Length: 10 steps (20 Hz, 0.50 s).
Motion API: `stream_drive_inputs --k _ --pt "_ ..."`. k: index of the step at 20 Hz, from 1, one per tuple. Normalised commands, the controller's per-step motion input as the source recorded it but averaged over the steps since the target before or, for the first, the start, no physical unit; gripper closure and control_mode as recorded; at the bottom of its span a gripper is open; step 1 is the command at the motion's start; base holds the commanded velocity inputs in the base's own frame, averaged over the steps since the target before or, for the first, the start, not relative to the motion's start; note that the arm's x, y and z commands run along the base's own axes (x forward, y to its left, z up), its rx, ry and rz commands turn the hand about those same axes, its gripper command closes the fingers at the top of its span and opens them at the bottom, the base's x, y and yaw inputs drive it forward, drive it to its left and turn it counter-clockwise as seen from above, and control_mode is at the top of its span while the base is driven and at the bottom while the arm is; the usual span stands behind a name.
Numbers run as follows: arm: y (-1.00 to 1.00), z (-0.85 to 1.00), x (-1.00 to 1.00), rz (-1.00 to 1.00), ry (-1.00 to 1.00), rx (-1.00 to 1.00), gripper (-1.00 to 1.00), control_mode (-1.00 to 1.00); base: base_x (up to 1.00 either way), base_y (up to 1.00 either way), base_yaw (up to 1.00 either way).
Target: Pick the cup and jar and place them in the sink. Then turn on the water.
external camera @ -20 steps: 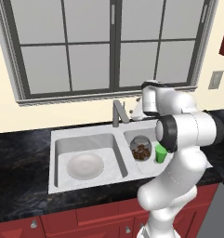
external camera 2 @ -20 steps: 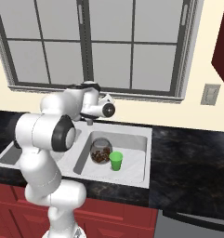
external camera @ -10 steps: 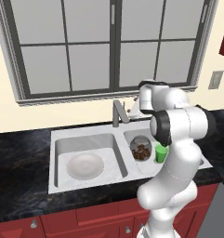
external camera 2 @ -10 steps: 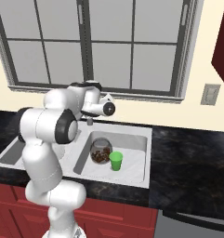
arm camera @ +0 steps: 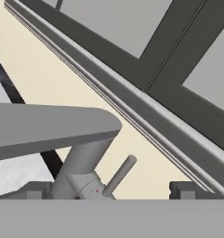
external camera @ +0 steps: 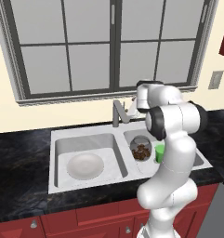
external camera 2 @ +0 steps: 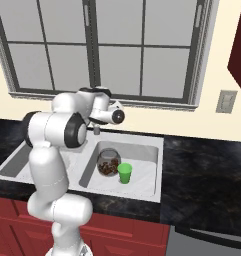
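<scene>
The jar (external camera: 141, 149) and the cup (external camera: 159, 153) are seen standing upright and just beside each other in the right basin of the sink (external camera: 62, 139), so the placing part of the task is judged done and the water is what is left; no stream is seen at the faucet (external camera: 119, 113). The pincer (arm camera: 102, 191) is held wide open with nothing between its fingers (arm camera: 182, 190), raised above the back edge of the sink and pointed toward the wall under the window (external camera: 108, 46). In the hand view the faucet's short lever (arm camera: 119, 175) is found just ahead of the pincer, near the midline between the two finger tips, rising as a slim rod from the faucet's base, with its long axis slanted up and away from the spout (arm camera: 48, 130), which crosses the view above and to one side. The coming move is judged to turn on this: the lever lies nearly straight ahead and close, so a short advance should bring a finger against it. Whether the lever is already touched cannot be told.
</scene>
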Motion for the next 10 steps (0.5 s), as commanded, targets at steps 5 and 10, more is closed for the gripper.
stream_drive_inputs --k 5,10 --pt "0.0 -0.19 0.3 0.0 0.0 0.0 -1.0 -1.0 0.0 0.0 0.0" --pt "0.0 -0.16 0.31 0.0 0.0 0.0 -1.0 -1.0 0.0 0.0 0.0"
